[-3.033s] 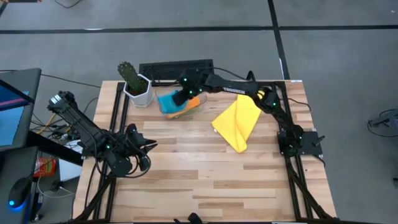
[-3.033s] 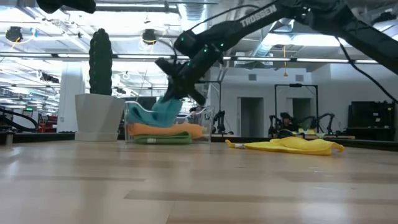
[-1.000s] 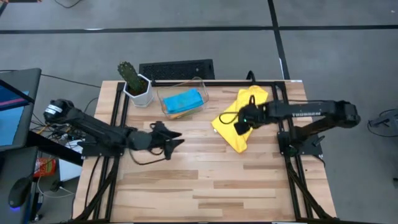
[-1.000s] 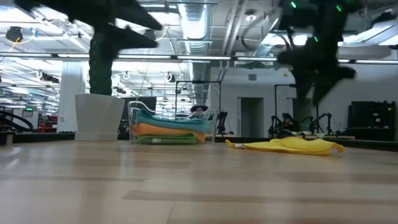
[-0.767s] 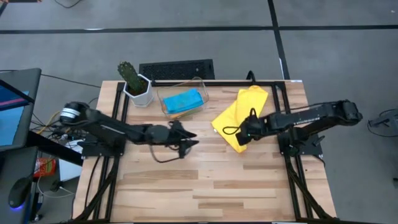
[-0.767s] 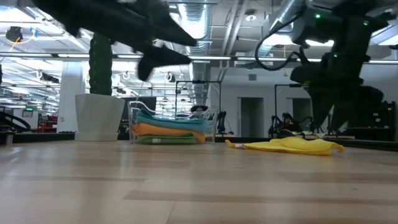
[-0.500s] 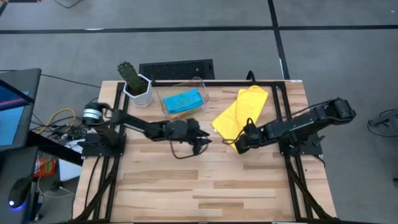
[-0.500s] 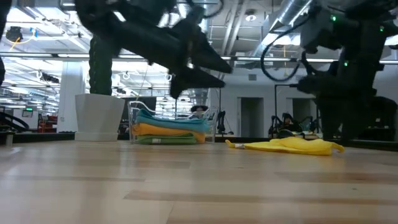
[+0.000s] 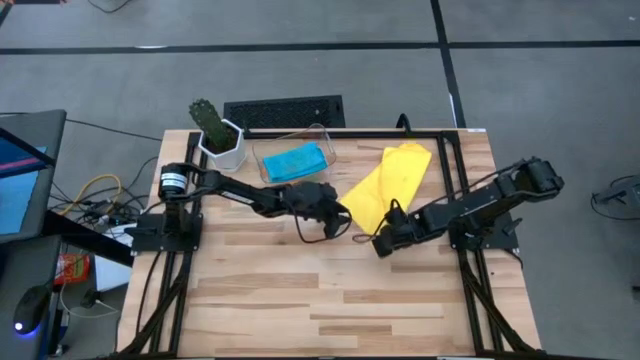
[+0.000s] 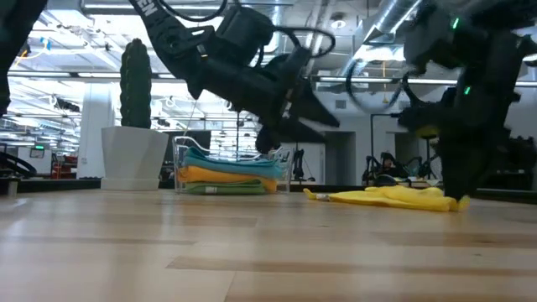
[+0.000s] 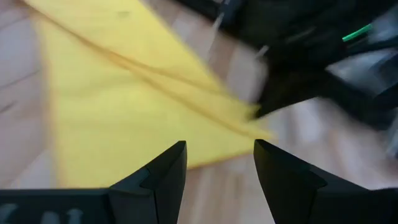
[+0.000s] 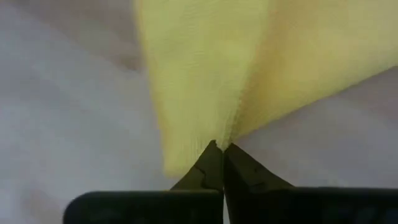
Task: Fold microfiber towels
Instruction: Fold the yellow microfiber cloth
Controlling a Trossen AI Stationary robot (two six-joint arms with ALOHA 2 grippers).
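A yellow towel (image 9: 388, 184) lies spread and creased on the table right of centre; it also shows in the low view (image 10: 390, 197). My right gripper (image 9: 381, 244) stands at the towel's near corner, shut on it (image 12: 219, 155). My left gripper (image 9: 343, 222) hovers open just left of the towel's near part, its fingers (image 11: 168, 171) apart above the yellow cloth (image 11: 124, 118). Light blue, orange and green towels lie stacked in a clear bin (image 10: 231, 172) at the back. My right gripper pinches the yellow towel's near corner (image 12: 211, 127) between its two fingertips. The fingers come from above, pointing steeply down. The cloth rises in a small ridge at the fingertips, while the rest of the towel (image 9: 395, 170) lies on the table.
The clear bin (image 9: 318, 135) with the blue towel on top stands at the back centre, a potted cactus (image 9: 214, 130) to its left and a black keyboard (image 9: 283, 110) behind it. Bare wood stretches along the near half of the table (image 9: 320, 310).
My left gripper has swung from the table's left side toward the right and down, up to the yellow towel. My right gripper has gone toward the near edge and down onto the towel's near corner and has shut on it. The towel has stayed flat.
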